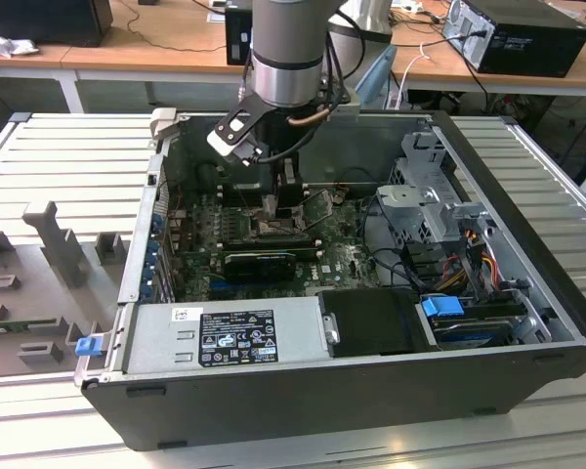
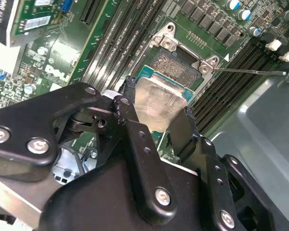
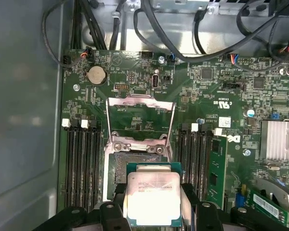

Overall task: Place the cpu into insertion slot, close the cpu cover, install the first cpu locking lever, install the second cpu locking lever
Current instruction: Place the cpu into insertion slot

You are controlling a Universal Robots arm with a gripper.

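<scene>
One cpu [image 2: 159, 102] sat pinched by its sides between the gripper's [image 3: 152, 202] two fingers, hanging partly over the insertion slot [image 2: 175, 65] around the motherboard's [image 3: 207, 96] middle. The cpu cover [image 3: 139, 99] stood flipped open. Couldn't tell if the chip touched.

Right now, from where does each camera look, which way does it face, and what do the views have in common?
Exterior view: off the arm, above the open computer case, looking down into it; the arm reaches in.
First wrist view: on the arm, facing straight down at the motherboard; the tool holds the cpu at the insertion slot, cpu cover open.
Second wrist view: on the arm, looking slantwise along the tool at the cpu.
Shared: both wrist views show tool, cpu and insertion slot.
</scene>
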